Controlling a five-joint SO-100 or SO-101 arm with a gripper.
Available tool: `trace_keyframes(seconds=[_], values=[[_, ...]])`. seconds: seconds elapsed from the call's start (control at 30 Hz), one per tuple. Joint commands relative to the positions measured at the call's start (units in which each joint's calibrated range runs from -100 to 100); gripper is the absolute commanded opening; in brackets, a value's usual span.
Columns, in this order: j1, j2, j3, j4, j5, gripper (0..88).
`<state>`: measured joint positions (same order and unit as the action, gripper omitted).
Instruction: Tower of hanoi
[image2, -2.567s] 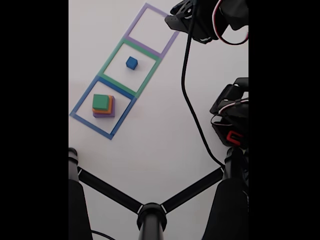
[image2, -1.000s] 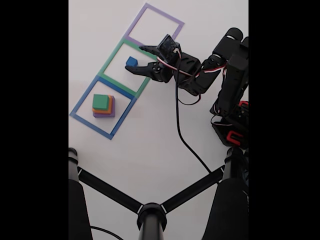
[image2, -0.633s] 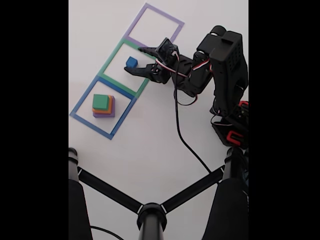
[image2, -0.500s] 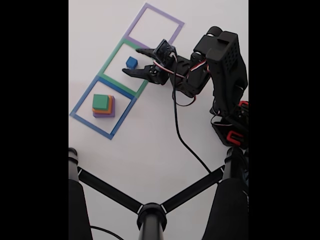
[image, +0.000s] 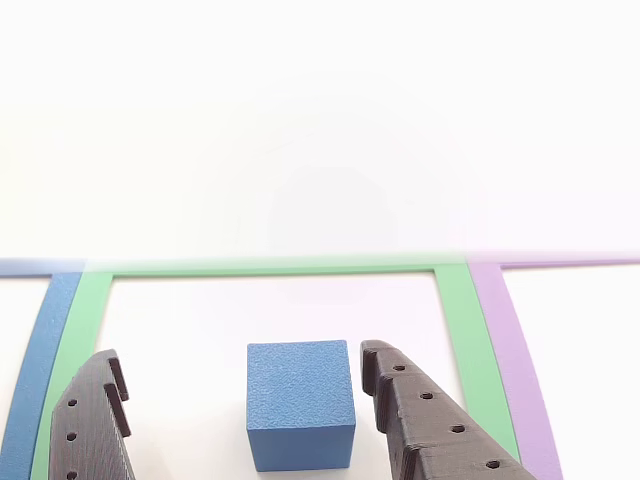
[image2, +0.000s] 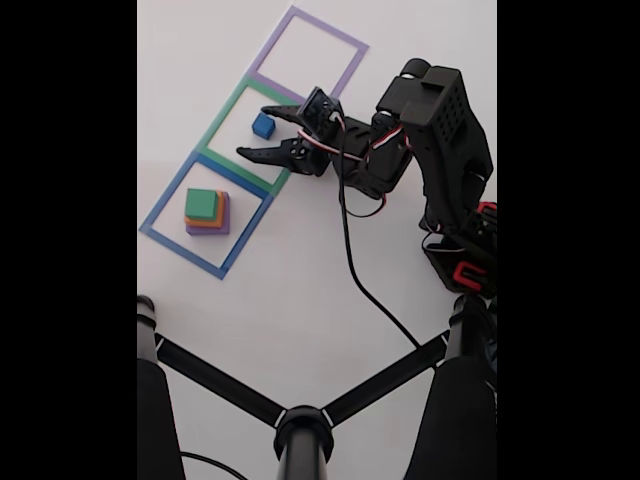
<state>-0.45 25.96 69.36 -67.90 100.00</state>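
Note:
The small blue block (image2: 263, 125) sits inside the flat green outline (image2: 222, 118). My gripper (image2: 253, 132) is open and low over it, with one finger on each side and neither touching. In the other view the blue block (image: 300, 405) stands between the two black fingers (image: 425, 420) of the open gripper (image: 238, 357), closer to the right finger. The remaining blocks form a stack (image2: 207, 211) inside the blue outline (image2: 165, 195): green on top, orange under it, purple at the bottom. The purple outline (image2: 272, 42) holds nothing.
The arm's base (image2: 465, 250) stands at the right edge, and a black cable (image2: 350, 260) trails from the wrist across the white table. Black stand legs (image2: 300, 430) spread across the near side. In the other view the green outline (image: 270, 267) borders blue (image: 40, 340) and purple (image: 510, 340) strips.
The arm came down from the top right and reached left. Over the last second the open gripper slid further left, so its fingers now straddle the blue block.

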Motion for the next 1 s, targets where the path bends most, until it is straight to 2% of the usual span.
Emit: trace_keyframes(seconds=[0.0,0.37,0.8,0.97], values=[[-0.3,-0.2,-0.3,-1.9,0.0,26.3],[-0.7,1.0,-0.4,-2.8,0.0,24.6],[-1.0,1.2,-0.5,-2.8,0.0,9.8],[-1.1,1.2,-0.5,-2.8,0.0,6.9]])
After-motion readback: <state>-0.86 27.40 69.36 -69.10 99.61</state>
